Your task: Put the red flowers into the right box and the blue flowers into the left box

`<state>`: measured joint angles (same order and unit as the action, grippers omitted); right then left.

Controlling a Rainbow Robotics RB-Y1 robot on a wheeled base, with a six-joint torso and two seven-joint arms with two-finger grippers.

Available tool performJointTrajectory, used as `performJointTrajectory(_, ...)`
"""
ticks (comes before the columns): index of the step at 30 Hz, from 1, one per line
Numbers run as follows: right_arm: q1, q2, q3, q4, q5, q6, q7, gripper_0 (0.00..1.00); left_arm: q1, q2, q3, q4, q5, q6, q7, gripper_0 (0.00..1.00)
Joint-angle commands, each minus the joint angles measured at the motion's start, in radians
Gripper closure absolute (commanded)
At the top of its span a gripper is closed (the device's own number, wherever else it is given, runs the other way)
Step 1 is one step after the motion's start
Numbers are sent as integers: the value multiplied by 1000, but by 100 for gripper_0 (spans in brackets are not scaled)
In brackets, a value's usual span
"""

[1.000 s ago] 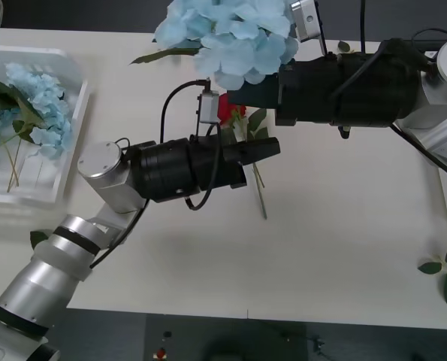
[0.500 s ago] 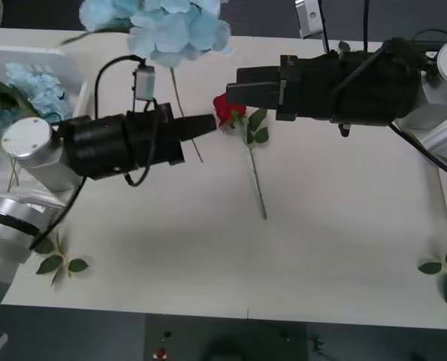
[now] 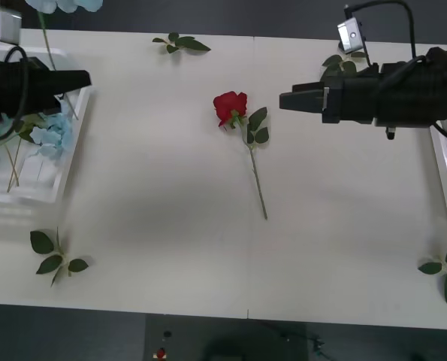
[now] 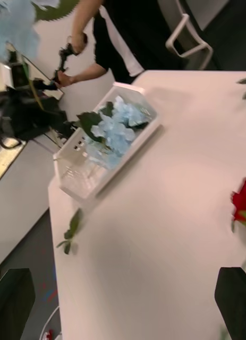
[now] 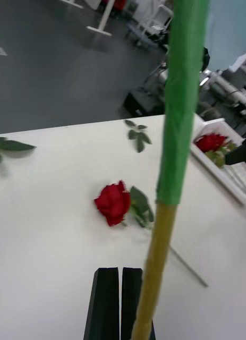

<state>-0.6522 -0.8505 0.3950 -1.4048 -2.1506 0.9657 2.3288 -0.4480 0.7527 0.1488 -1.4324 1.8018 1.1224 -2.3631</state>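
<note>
Swung over the left box (image 3: 65, 162), left fingers (image 5: 120, 303) pinch a blue flower (image 3: 58, 6); right fingers (image 4: 234, 297) spread.

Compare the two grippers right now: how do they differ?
The left gripper is shut on a blue flower's stem, above the left box. The right gripper is open and holds nothing, over bare table beside the red rose. Both have black fingers and point inward toward the table's middle.
</note>
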Motion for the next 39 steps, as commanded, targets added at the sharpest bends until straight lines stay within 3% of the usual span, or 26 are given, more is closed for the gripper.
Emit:
performJointTrajectory(1, -38, -105, 30, 55, -3, 5, -39, 0, -32, 97, 84, -26, -122, 5, 53, 100)
performJointTrajectory(7, -38, -186, 38, 104, -40, 51, -20, 0, 14, 160, 206, -26, -320, 16, 76, 100)
performJointTrajectory(17, -21, -298, 36, 210, -322, 289, 188, 0, 153, 174, 373, -26, -516, 14, 88, 100)
performJointTrajectory(22, 60, -308, 36, 175, -448, 324, 360, 0, 210, 192, 422, -26, -567, 14, 87, 100)
performJointTrajectory(27, 129, -326, 36, 82, -511, 288, 376, 0, 226, 197, 437, -25, -593, 16, 85, 99)
performJointTrajectory(29, 177, -341, 36, 9, -543, 254, 376, 0, 232, 197, 436, -25, -593, 14, 82, 94)
performJointTrajectory(31, 207, -357, 31, -51, -548, 226, 376, 0, 239, 197, 436, -26, -579, 16, 82, 53)
performJointTrajectory(32, 217, -360, 28, -66, -548, 218, 376, 0, 242, 195, 437, -26, -578, 16, 82, 45)
performJointTrajectory(33, 229, -366, 28, -103, -548, 202, 376, 0, 245, 197, 440, -26, -575, 14, 82, 29)
performJointTrajectory(35, 247, -374, 27, -151, -548, 174, 376, 0, 249, 197, 443, -26, -573, 16, 79, 17)
performJointTrajectory(39, 267, -383, 24, -218, -548, 122, 376, 0, 245, 197, 456, -28, -542, 76, 70, 11)
